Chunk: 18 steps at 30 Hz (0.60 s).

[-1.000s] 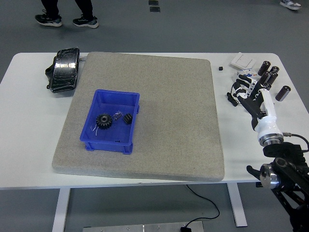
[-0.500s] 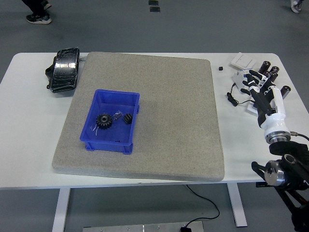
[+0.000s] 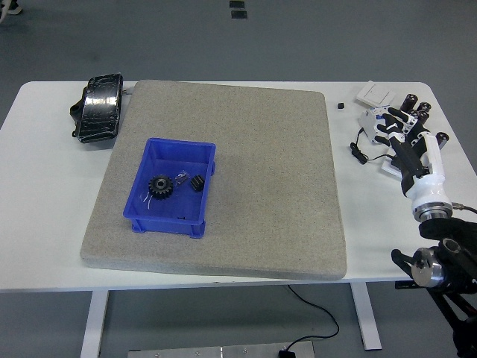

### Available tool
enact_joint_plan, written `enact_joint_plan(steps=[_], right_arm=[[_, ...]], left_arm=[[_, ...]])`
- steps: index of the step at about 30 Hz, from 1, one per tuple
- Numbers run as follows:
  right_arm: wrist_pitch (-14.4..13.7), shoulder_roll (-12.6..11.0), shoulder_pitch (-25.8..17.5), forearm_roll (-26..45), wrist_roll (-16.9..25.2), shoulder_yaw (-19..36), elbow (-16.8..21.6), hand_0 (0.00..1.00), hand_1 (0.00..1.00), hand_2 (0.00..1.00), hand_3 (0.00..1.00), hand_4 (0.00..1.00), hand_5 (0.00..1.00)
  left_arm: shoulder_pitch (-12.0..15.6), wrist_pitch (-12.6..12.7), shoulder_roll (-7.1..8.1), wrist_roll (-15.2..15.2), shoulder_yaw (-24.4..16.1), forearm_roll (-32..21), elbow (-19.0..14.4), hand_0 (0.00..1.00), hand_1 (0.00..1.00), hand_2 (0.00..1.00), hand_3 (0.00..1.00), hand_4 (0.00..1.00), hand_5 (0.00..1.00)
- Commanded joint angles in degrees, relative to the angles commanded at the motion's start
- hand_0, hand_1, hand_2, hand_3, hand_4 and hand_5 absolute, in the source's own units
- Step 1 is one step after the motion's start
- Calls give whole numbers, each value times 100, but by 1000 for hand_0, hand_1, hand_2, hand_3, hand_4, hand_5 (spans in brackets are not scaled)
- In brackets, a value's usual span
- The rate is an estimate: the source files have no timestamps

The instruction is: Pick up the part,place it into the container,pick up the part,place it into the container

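A blue bin [image 3: 171, 186] stands on the left half of the grey mat [image 3: 246, 149]. Inside it lie a large black gear [image 3: 159, 186] and a small black gear [image 3: 197, 183], with a scrap of clear wrap between them. My right hand [image 3: 393, 128] hovers over the table's right edge, well away from the bin. Its fingers are spread and hold nothing. No left arm appears in the head view.
A black tray-like object [image 3: 99, 108] lies at the table's back left. By my right hand are white cards [image 3: 376, 94], several dark cylinders [image 3: 426, 110], a thin black cable [image 3: 359, 153] and a small black block [image 3: 340, 106].
My right hand has drifted right and slightly back along the table's edge, still spread. The feet of people on the floor behind the table have moved mostly out of sight.
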Motion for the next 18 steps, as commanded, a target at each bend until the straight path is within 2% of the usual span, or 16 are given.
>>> enact_joint_plan(steps=[6, 18], right_arm=[[46, 15, 21, 23, -8, 75, 14, 677, 693, 735, 706, 714, 408], [80, 83, -1, -30, -35, 362, 62, 674, 695, 735, 707, 728, 437]], left_arm=[[25, -2, -84, 32, 99, -166, 12, 669, 646, 623, 572, 729, 527], [9, -13, -116, 142, 97, -164, 1, 673, 648, 625, 580, 729, 523]])
